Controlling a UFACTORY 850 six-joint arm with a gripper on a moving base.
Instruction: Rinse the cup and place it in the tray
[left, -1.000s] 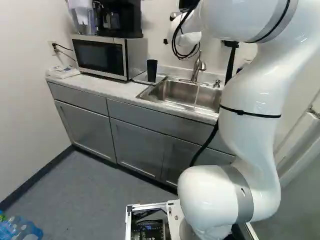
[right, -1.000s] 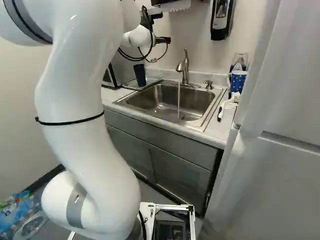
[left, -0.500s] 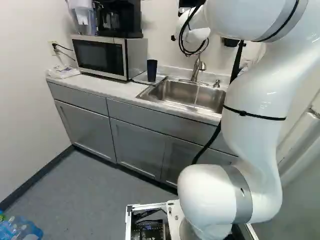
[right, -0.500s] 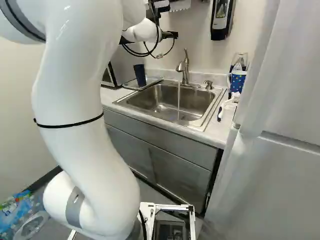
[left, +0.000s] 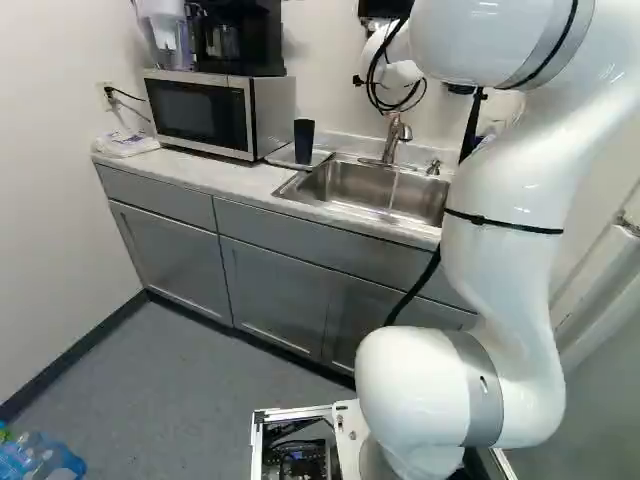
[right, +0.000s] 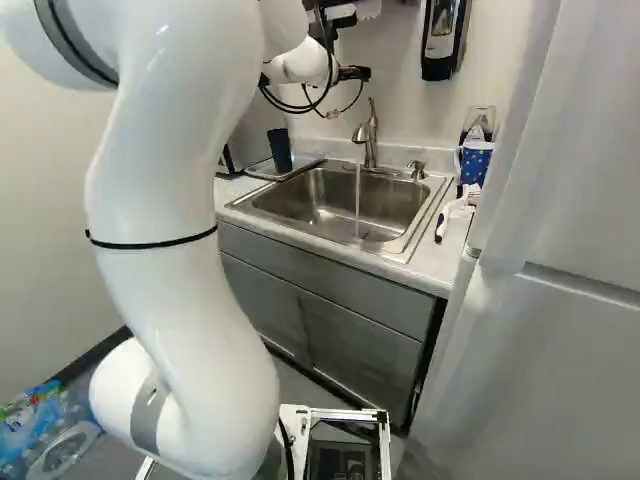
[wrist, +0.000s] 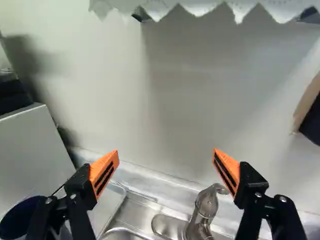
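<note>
In the right base view my gripper (right: 354, 73) shows only in part past the wrist, above and left of the faucet (right: 366, 135). The wrist view has my gripper (wrist: 166, 156) open, its orange-padded fingers wide apart with nothing between them. The dark blue cup (right: 279, 150) stands on the tray (right: 313, 161) at the sink's left, beside the microwave. Seen from the wrist, the cup (wrist: 20, 217) lies beyond one finger, its rim facing up. A thin stream of water (right: 358, 200) runs from the faucet into the sink (right: 330, 195).
The microwave (left: 200, 112) carries a black coffee maker (left: 240, 35). A soap dispenser (right: 440, 45) and paper towels (wrist: 200, 7) are on the wall. At the sink's right are a blue dotted cup (right: 474, 163) and a white-handled brush (right: 455, 212). A tall white fridge (right: 560, 250) bounds the right side.
My arm's wrist and gripper have shifted to the right, away from above the cup and toward the faucet. The cup has stayed on the tray, and the base has not moved.
</note>
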